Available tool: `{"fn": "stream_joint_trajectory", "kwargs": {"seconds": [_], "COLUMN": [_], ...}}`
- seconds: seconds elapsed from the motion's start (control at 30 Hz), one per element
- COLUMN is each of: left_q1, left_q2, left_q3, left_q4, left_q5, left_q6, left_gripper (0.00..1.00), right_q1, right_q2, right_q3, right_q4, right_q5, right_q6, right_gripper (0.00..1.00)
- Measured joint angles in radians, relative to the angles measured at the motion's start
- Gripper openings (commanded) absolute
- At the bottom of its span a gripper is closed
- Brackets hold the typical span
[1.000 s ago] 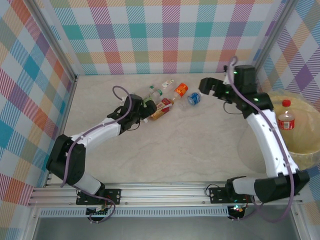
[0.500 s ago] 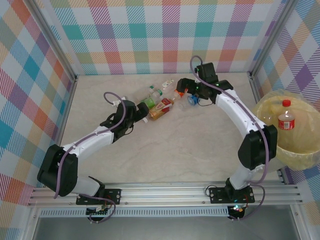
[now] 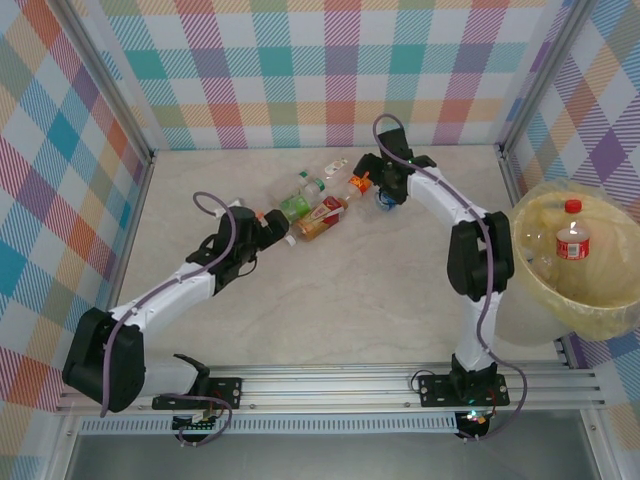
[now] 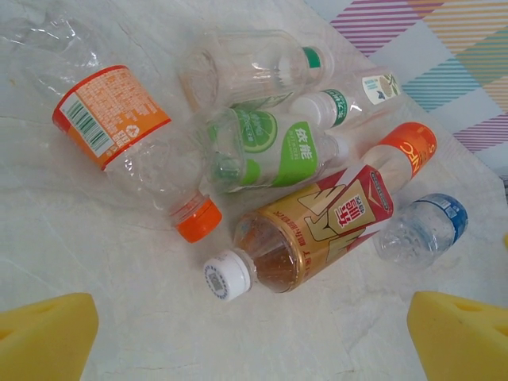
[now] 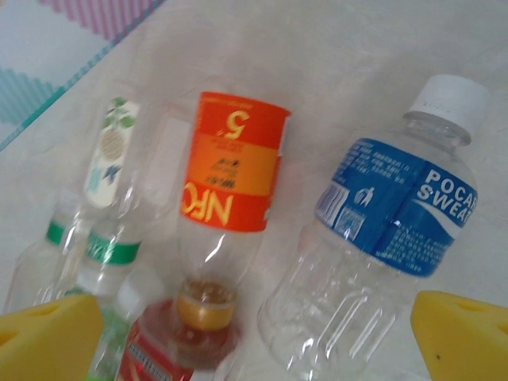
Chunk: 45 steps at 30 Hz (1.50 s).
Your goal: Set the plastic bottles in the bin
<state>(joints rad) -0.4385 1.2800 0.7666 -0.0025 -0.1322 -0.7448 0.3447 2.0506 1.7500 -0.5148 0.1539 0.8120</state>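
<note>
The left arm point(image 3: 170, 290) and right arm point(image 3: 440, 195) above the silver rail point(image 3: 330, 385) are white with black joints. A thin purple cable point(image 3: 232, 222) runs along each. The finger pads point(image 4: 44, 337) are yellow.

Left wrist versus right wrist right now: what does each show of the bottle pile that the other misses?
Left wrist alone: a crushed orange-labelled bottle with an orange cap, lying left of the pile, and the white cap of the red-and-gold-labelled bottle. Right wrist alone: the white cap and readable lettering of the blue Pocari Sweat bottle. Both: that blue bottle, the orange NFC bottle, the green-banded clear bottle and the leaf-label bottle, all lying on their sides.
</note>
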Motion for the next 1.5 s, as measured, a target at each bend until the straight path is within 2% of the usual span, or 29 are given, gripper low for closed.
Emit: {"fn": "stream_joint_trajectory", "kwargs": {"seconds": [0.4, 0.7, 1.1, 1.3, 1.5], "left_q1": [0.012, 0.012, 0.012, 0.012, 0.012], "left_q2": [-0.068, -0.068, -0.047, -0.031, -0.006], "left_q3": [-0.04, -0.04, -0.04, -0.04, -0.034], "left_q4": [-0.029, -0.03, -0.046, -0.047, -0.047], "left_q5": [-0.011, -0.011, -0.011, -0.011, 0.0], "left_q6": [-0.003, -0.003, -0.008, -0.015, -0.014], "left_gripper": [1.0, 1.0, 1.0, 1.0, 1.0], "right_q1": [-0.02, -0.02, -0.02, -0.02, -0.02], "right_q2": [0.145, 0.185, 0.218, 0.232, 0.137], "right_q3": [0.063, 0.07, 0.074, 0.066, -0.072], "right_q4": [-0.063, -0.093, -0.096, -0.083, -0.016], "right_q5": [0.047, 0.043, 0.009, 0.003, 0.016], "right_q6": [0.119, 0.126, 0.123, 0.114, 0.072], "right_gripper": [0.94, 0.82, 0.77, 0.62, 0.55]}}
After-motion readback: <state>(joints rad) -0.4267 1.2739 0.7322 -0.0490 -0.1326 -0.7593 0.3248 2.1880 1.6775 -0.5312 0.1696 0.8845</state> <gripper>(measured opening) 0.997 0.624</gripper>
